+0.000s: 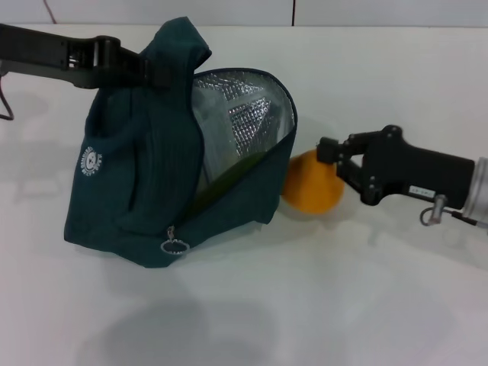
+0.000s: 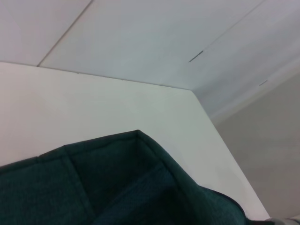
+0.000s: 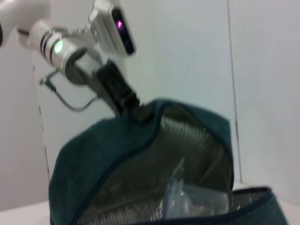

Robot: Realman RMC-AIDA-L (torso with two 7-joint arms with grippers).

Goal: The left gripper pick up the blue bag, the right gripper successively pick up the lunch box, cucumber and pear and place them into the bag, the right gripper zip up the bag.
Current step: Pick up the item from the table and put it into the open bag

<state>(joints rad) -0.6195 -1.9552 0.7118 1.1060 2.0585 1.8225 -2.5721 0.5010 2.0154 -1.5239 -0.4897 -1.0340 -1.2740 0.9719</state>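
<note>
Here, the pear sits just outside the bag's open mouth, touching its lower edge on the white table, clasped from the right between the right gripper's fingers. The bag tips toward that side, its foil-lined opening facing the pear, zip ring low at the front. The left gripper is clenched on fabric at the bag's top. Inside, the lunch box shows.

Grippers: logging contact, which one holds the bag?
The left gripper, clamped on the blue bag top; the right gripper holds the pear.
</note>
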